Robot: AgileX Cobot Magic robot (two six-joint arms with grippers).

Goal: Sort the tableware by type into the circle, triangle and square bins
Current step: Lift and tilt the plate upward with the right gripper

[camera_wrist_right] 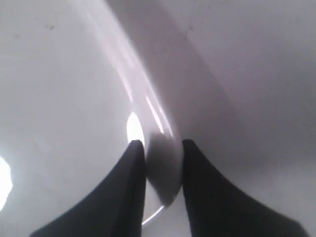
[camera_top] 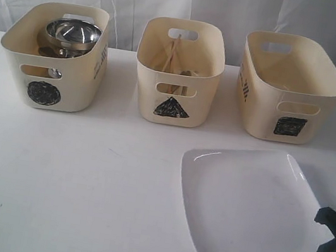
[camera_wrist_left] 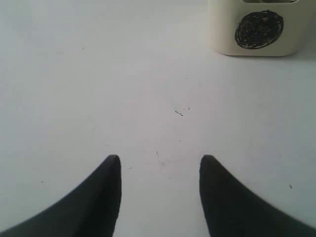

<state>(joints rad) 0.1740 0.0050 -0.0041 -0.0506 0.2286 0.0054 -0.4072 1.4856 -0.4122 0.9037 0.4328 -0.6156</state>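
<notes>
A steel bowl (camera_top: 73, 32) is sitting in the circle bin (camera_top: 49, 91), chopsticks (camera_top: 173, 53) are leaning in the triangle bin (camera_top: 172, 104), while the right gripper (camera_wrist_right: 159, 144) is pinching the white plate's (camera_top: 250, 209) rim before the square bin (camera_top: 289, 107), the left gripper (camera_wrist_left: 159, 160) hanging spread.

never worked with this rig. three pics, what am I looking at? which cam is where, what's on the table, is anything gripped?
It is a robot with two arms, each ending in a two-fingered black gripper.

The exterior view looks across a white table. At the back stand three cream plastic tubs: the circle-marked tub holding steel tableware, the triangle-marked tub holding wooden chopsticks, and the square-marked tub. In front lies a large white square plate.

The other two views come from cameras on the wrists. The left gripper is open over bare table, holding nothing. The right gripper has its fingers on either side of the plate's rim, apparently gripping it.
</notes>
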